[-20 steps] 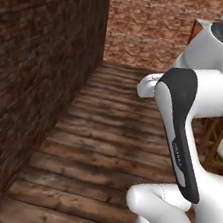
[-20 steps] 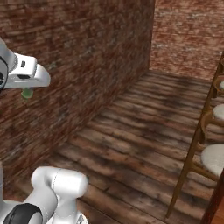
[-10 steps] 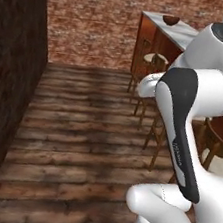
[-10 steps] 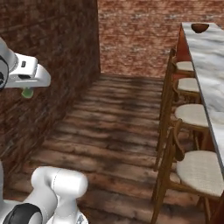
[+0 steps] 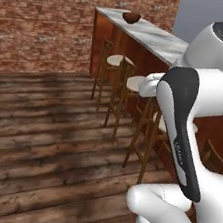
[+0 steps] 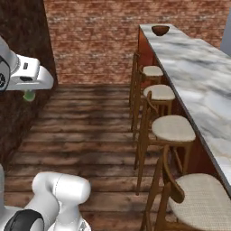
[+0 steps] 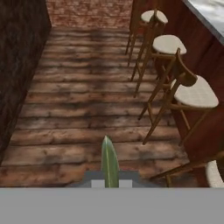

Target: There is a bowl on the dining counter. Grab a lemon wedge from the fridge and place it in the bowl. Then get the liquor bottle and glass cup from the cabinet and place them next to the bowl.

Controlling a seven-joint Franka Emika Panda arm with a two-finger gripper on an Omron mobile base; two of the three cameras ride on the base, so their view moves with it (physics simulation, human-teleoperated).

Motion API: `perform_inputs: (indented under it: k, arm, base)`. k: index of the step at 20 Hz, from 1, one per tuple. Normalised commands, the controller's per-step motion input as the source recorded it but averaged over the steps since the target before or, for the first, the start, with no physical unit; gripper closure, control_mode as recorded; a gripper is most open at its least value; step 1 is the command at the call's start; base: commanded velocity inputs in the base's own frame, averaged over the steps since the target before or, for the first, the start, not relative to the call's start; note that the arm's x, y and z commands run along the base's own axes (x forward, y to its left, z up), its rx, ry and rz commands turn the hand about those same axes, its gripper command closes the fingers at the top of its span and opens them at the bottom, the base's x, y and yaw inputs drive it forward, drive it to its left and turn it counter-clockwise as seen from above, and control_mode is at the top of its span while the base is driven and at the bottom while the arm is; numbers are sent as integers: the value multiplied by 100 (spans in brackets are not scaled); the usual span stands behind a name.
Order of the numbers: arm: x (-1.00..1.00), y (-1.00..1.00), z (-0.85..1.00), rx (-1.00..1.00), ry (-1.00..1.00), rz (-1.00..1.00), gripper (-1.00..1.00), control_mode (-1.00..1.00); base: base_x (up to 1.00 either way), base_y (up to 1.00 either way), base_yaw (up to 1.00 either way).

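Whole scene swung round since the earlier frames: brick wall, then filling most of both base views, now pushed back and to the left; camera shift with the base, not movement of objects. Dining counter [image 6: 194,67] now stretching up the right of the right base view, marble top over reddish-brown panel front; half a second ago only its far stretch in sight. Arm pose against the base unchanged.

Containers: one bowl [image 6: 160,30], dark reddish-brown, standing at the far end of the counter top, also seen in the left base view [image 5: 130,18]. Contents too small to tell at this range.

Gripper [image 6: 30,94] at upper left of the right base view, jaws drawn nearly together on the lemon wedge [image 6: 29,95], a small yellow-green piece hanging just below the hand. In the hand view, wedge [image 7: 109,164] seen edge-on as a narrow green sliver between the fingertips, above the plank floor [image 7: 87,109]. Wedge well apart from the bowl.

Count: four stools [image 6: 173,129] along the counter front in the right base view, pale round seats, wooden legs. One bowl. One wedge. Grey panel [image 5: 203,16] beyond the counter in the left base view.
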Motion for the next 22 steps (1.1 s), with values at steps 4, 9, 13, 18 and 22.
perform_inputs:
  k: [4,9,13,18,22]
  arm:
    - [0,0,0,0,0,0,100,100]
    - [0,0,0,0,0,0,100,100]
    - [0,0,0,0,0,0,100,100]
    - [0,0,0,0,0,0,100,100]
    - [0,0,0,0,0,0,100,100]
  base:
    - [100,60,-36]
    - [90,70,-36]
    - [89,71,-36]
    - [86,71,-36]
    - [75,74,-35]
